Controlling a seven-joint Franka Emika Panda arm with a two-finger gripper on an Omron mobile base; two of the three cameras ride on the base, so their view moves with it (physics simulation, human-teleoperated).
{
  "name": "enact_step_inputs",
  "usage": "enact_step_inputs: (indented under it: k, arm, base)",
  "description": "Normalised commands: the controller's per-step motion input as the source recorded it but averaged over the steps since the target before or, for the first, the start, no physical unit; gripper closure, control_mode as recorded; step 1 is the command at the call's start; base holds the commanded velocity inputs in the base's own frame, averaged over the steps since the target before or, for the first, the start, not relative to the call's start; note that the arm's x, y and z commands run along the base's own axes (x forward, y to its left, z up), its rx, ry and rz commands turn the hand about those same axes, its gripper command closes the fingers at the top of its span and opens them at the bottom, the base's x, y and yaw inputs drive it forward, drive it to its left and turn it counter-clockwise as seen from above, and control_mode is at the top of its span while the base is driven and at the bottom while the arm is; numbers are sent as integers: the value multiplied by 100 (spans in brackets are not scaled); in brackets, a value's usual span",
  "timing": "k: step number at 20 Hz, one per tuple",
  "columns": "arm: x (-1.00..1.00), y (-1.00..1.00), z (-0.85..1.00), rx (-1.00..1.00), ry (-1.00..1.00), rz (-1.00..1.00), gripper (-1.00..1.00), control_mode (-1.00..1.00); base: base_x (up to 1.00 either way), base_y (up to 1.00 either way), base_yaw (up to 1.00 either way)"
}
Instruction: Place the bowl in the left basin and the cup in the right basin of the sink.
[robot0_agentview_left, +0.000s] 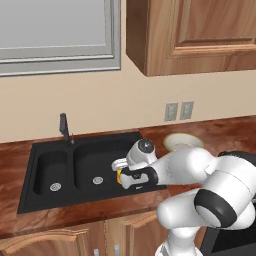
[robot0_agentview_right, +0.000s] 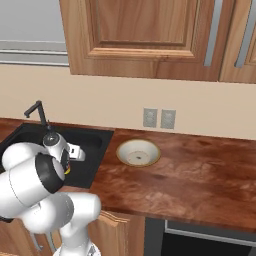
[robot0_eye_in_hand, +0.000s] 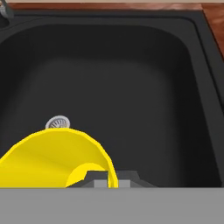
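Left base view: I see the arm reaching over the sink (robot0_agentview_left: 30, 200), its end effector (robot0_agentview_left: 121, 176) above the right basin (robot0_agentview_left: 95, 160). The end effector is clamped on the cup (robot0_agentview_left: 119, 176), of which a sliver of yellow shows at the wrist. The left basin (robot0_agentview_left: 50, 172) lies beside it, its silver drain (robot0_agentview_left: 55, 186) bare. The faucet (robot0_agentview_left: 64, 127) stands at the sink's back edge.

Hand view: I look down into the right basin (robot0_eye_in_hand: 131, 87). The cup (robot0_eye_in_hand: 52, 157) sits at the lower left, its open mouth toward the camera, held over the basin floor. A drain (robot0_eye_in_hand: 58, 122) shows just past its rim.

Right base view: the bowl (robot0_agentview_right: 138, 152) rests upright on the worktop (robot0_agentview_right: 190, 170), just beside the sink's right edge and apart from the arm. Two wall outlets (robot0_agentview_right: 159, 118) sit behind it, below the cabinets (robot0_agentview_right: 140, 35).
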Motion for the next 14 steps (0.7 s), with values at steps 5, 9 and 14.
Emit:
enact_step_inputs:
  k: [5,9,14]
  arm:
    - [0,4,-18,0,0,0,100,-100]
    - [0,3,-10,0,0,0,100,-100]
    - [0,2,-9,0,0,0,100,-100]
  base:
    - [0,0,0]
    - [0,0,0]
    - [0,0,0]
